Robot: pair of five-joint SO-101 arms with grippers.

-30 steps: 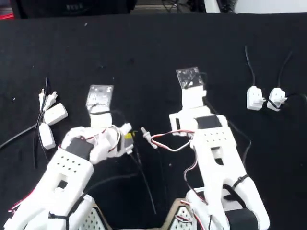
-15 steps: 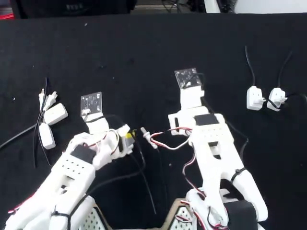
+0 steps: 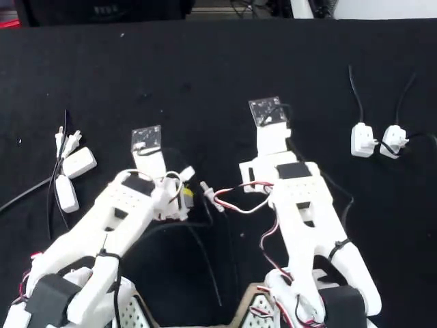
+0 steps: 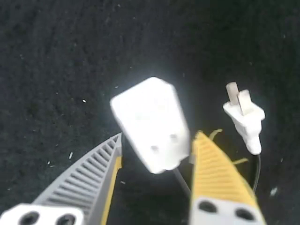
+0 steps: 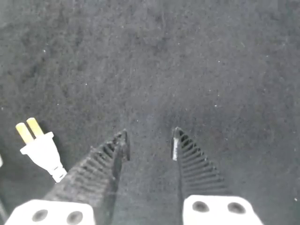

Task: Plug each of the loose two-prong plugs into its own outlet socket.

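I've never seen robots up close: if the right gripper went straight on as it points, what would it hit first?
Probably only the black table cloth; the right gripper points at a bare patch. The white plug lies off to one side, out of its line.

Your high view looks steeply down from the robot's side over the whole black table (image 3: pixel 205 61). Each wrist camera sits close above that cloth, facing down past its own arm's tip. High and left wrist views share the loose two-prong plug (image 3: pixel 207 190).
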